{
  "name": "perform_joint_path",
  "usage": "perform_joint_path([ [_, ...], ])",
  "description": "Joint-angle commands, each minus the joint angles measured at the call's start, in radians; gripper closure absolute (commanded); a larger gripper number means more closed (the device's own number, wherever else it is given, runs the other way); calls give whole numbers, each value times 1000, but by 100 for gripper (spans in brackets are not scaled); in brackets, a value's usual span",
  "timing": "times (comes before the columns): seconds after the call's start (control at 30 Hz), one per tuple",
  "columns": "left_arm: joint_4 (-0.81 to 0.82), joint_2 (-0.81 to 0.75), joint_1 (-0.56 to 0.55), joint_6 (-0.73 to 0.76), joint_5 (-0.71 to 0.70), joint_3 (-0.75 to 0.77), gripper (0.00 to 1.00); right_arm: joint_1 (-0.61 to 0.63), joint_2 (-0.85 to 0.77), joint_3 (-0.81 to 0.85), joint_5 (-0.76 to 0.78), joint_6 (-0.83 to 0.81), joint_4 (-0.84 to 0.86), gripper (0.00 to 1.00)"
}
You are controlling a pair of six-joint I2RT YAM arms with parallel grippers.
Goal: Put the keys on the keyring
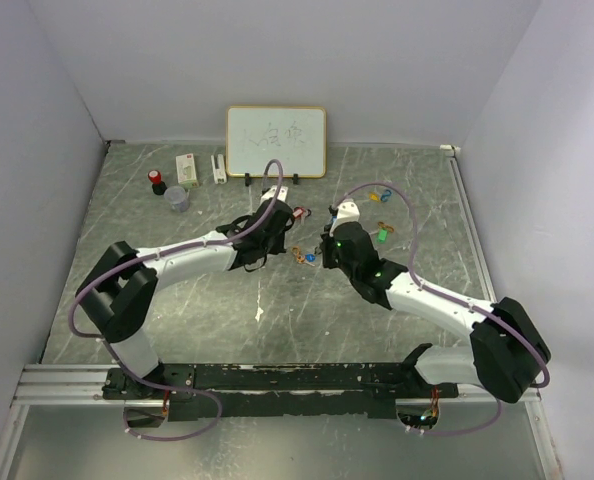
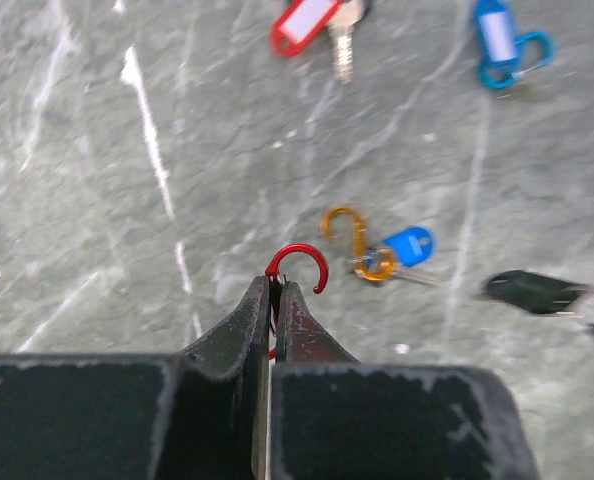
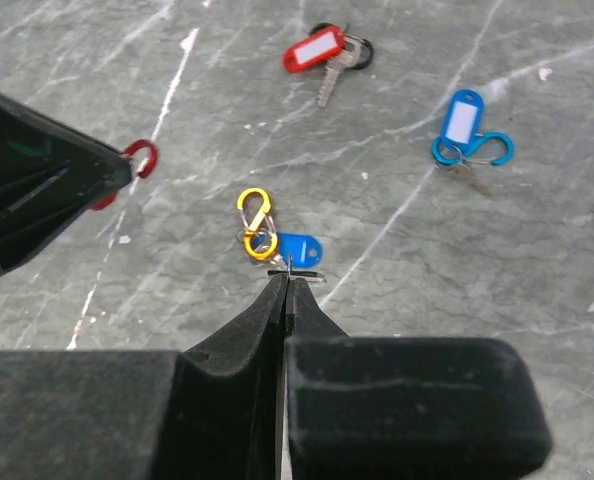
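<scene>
Tips of right gripper (image 3: 285, 283) sit well above the bench, clear of blue key tag (image 3: 299, 247).

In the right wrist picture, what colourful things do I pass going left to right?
First the red clip → orange clip → dark blue key tag → light blue key tag. Skipped: red key tag, which overlaps the middle ones.

We see a grey marbled bench (image 1: 207, 320) enclosed by plain white walls (image 1: 277, 50), a whiteboard (image 1: 275, 140) leaning at the back.
</scene>
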Motion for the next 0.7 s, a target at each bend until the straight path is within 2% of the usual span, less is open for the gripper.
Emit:
perform_joint_path([
  [0.0, -33, -43, -35, 11, 50, 54, 93, 14, -10, -7, -75, -53, 87, 100],
  [0.3, -35, -49, -57, -3, 90, 68, 93, 14, -64, -70, -191, -123, 165, 100],
  [0.67, -28, -58, -83, -5, 107, 81, 93, 33, -19, -54, -209, -136, 172, 100],
])
